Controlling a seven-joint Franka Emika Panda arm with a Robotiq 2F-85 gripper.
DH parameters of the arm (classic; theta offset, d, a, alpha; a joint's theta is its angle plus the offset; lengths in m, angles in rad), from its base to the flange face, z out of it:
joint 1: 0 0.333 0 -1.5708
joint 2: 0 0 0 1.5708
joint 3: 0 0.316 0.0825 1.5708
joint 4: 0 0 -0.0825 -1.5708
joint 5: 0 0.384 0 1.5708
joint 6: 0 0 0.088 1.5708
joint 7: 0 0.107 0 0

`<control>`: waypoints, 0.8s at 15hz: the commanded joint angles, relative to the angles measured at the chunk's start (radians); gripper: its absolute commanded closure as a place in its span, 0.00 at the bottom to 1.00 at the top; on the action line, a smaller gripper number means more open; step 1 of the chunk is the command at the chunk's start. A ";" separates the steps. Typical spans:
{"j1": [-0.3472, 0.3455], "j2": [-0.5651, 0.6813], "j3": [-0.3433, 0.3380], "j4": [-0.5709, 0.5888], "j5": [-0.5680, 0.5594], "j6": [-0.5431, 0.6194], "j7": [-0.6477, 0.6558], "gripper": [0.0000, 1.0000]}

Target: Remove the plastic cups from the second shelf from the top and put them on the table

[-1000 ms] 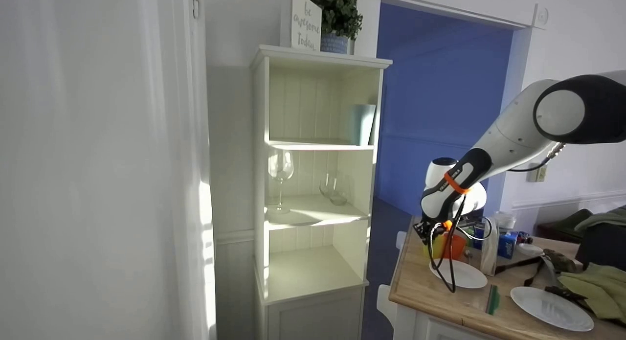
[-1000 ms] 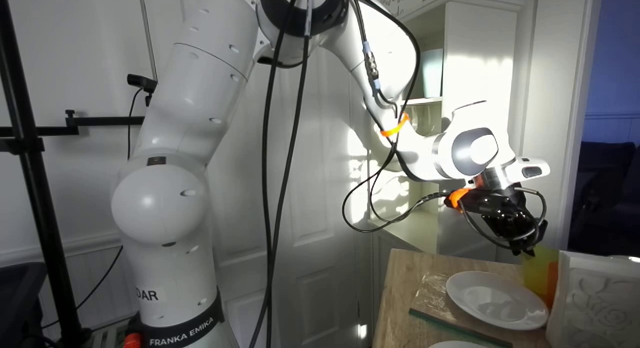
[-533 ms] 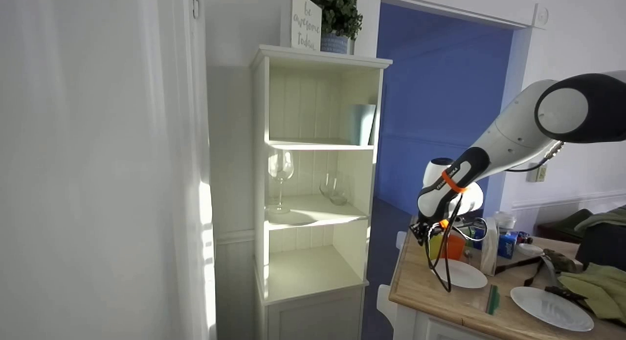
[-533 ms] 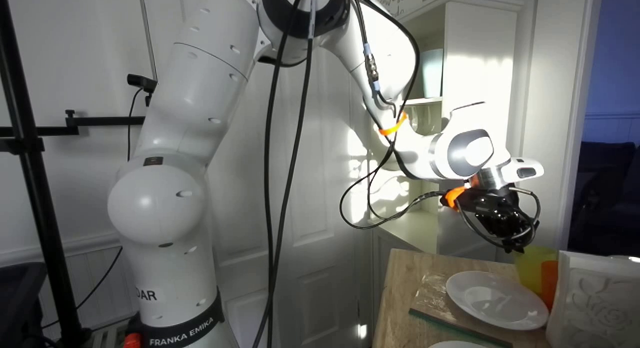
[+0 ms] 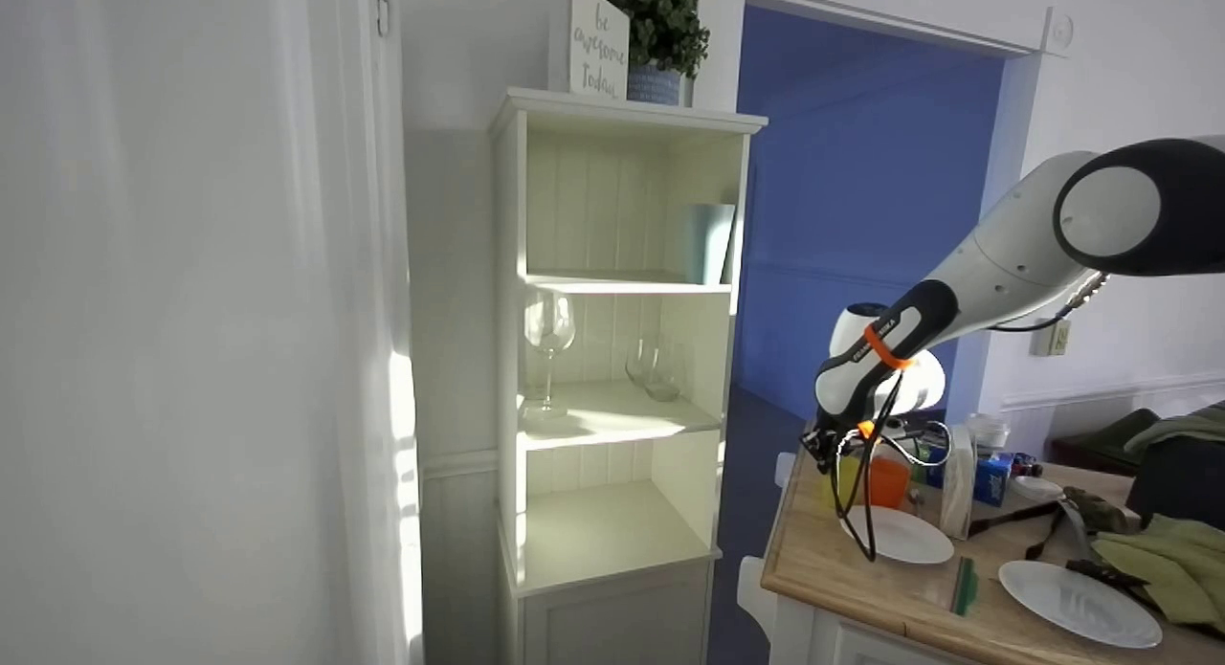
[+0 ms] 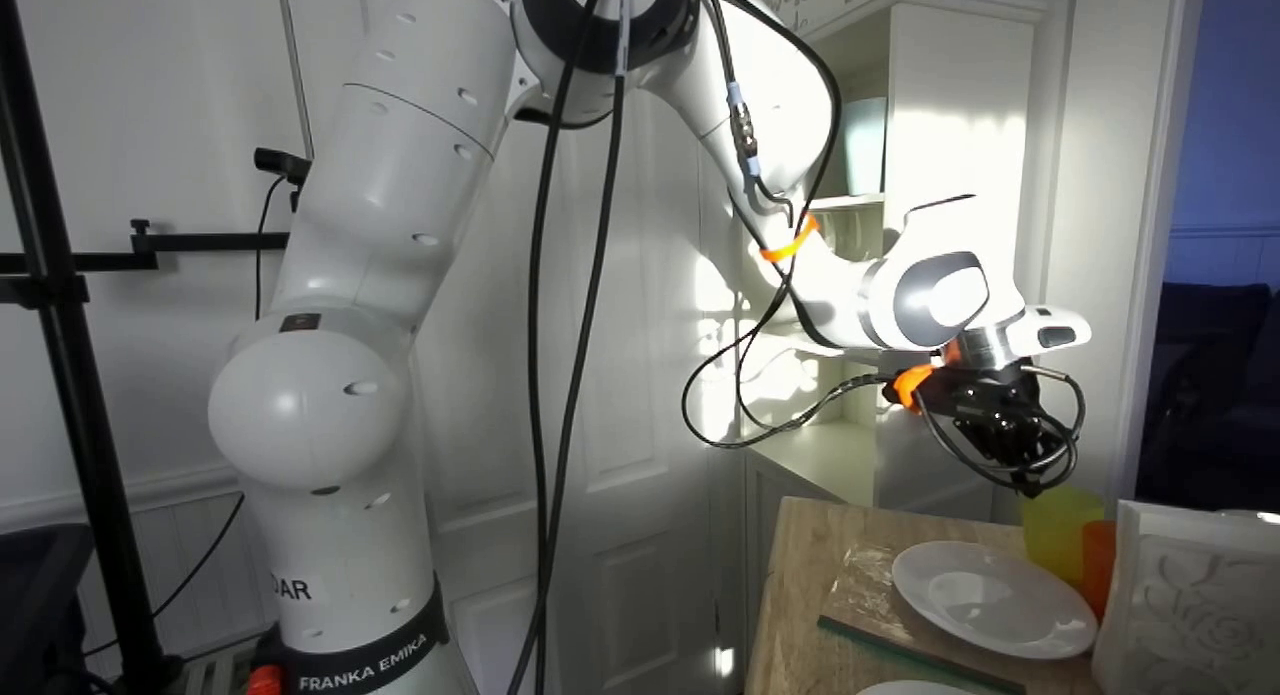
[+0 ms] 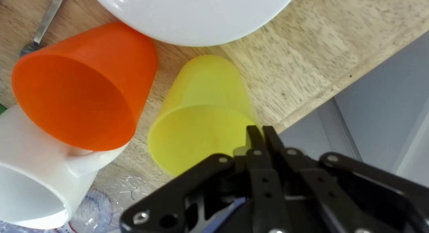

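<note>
The wrist view shows the yellow cup (image 7: pixel 201 135) with my gripper (image 7: pixel 261 129) at its right rim. One finger lies inside the cup and one outside, almost together, with the thin wall appearing to pass between them. The orange cup (image 7: pixel 80 99) stands beside it on the table (image 7: pixel 295 65), touching nothing of mine. In both exterior views the gripper (image 6: pixel 1030 490) is at the top of the yellow cup (image 6: pixel 1060 535); whether its base touches the wood is unclear. The second shelf from the top (image 5: pixel 608 400) holds clear glasses and no plastic cup.
Close to the cups lie a white plate (image 7: pixel 201 18) and a white mug (image 7: pixel 40 176). A white carved panel (image 6: pixel 1200 585) stands upright there. The cabinet holds a stemmed wine glass (image 5: pixel 548 325) and a pale teal cup (image 5: pixel 708 244). My cable (image 5: pixel 866 512) hangs over the plate.
My gripper has moved left in both exterior views, rising slightly, and its fingers have come together. The yellow cup has shifted left with it. The orange cup looks nearly unmoved.
</note>
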 commanded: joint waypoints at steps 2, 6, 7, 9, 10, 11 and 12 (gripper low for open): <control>-0.028 -0.018 0.028 -0.004 0.040 -0.012 -0.041 0.99; -0.035 -0.034 0.046 -0.015 0.060 -0.018 -0.053 0.99; -0.036 -0.038 0.051 -0.018 0.067 -0.016 -0.058 0.99; -0.037 -0.043 0.056 -0.017 0.077 -0.025 -0.061 0.99; -0.038 -0.044 0.058 -0.016 0.081 -0.027 -0.064 0.99; -0.039 -0.045 0.059 -0.015 0.084 -0.030 -0.065 0.99; -0.040 -0.045 0.059 -0.014 0.085 -0.034 -0.065 0.99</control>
